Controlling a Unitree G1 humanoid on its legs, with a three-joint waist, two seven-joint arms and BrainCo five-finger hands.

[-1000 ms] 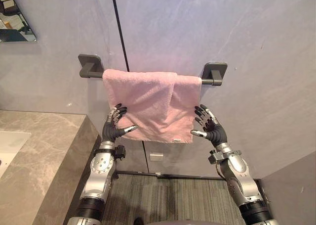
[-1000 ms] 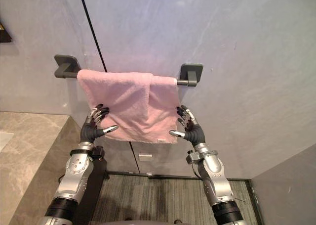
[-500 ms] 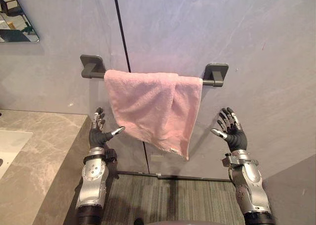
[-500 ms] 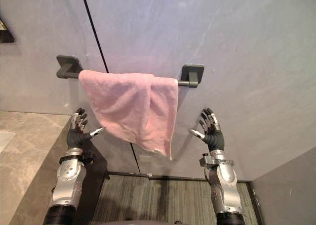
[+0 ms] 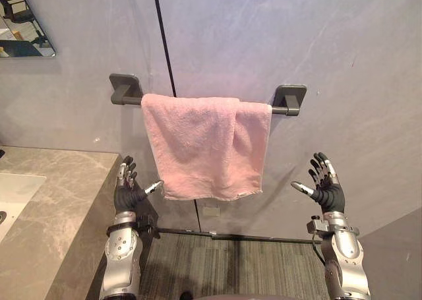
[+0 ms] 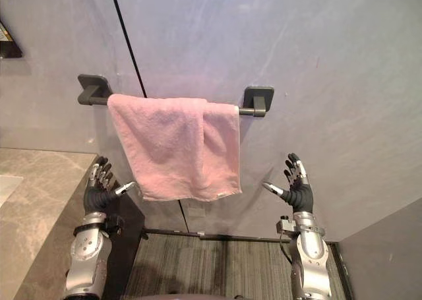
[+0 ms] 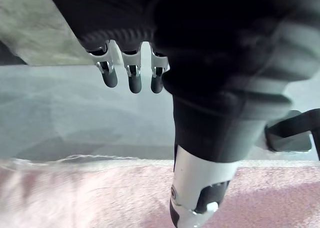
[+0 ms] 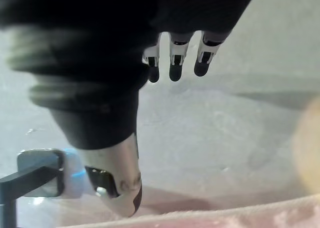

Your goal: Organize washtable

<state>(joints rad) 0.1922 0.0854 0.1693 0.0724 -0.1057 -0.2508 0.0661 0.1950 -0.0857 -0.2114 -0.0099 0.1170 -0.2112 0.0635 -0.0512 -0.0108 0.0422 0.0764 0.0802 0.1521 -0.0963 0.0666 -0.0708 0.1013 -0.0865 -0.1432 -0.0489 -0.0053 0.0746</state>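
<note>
A grey stone wall point(image 5: 330, 49) carries a dark towel bar point(image 5: 132, 101). Below it lie striped grey flooring point(image 5: 231, 267) and, to the left, a marbled counter point(image 5: 59, 201) with a white basin point(image 5: 16, 191). A mirror point(image 5: 23, 30) corner shows above. The pink towel point(image 5: 204, 145) hangs folded over the bar, from near its left mount to its right mount. The left hand point(image 5: 125, 194) is raised near the towel's lower left corner, fingers spread and holding nothing. The right hand point(image 5: 326, 193) is raised well apart past the towel's right edge, equally released.
</note>
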